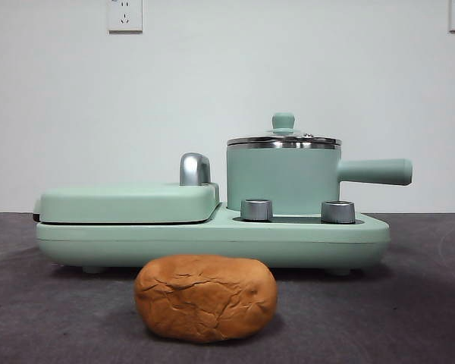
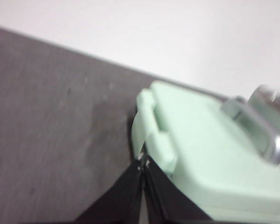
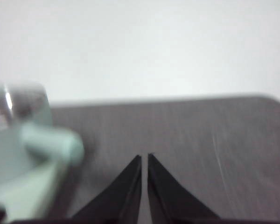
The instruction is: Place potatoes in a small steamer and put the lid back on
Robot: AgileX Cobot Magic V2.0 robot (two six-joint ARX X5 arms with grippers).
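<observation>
Both grippers, left (image 2: 143,163) and right (image 3: 144,156), have jaws pressed together, holding nothing. Potato (image 1: 205,297) sits on the table in front of the cooker (image 1: 212,235); lid (image 1: 283,139) on the pot (image 1: 283,180). Risks I see: knob is small, lid could slip; potato's abt pot-wide, may jam at the rim.

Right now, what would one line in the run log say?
potato: on table, before cooker | lid: on steamer | left pincer: shut, empty | right pincer: shut, empty
</observation>
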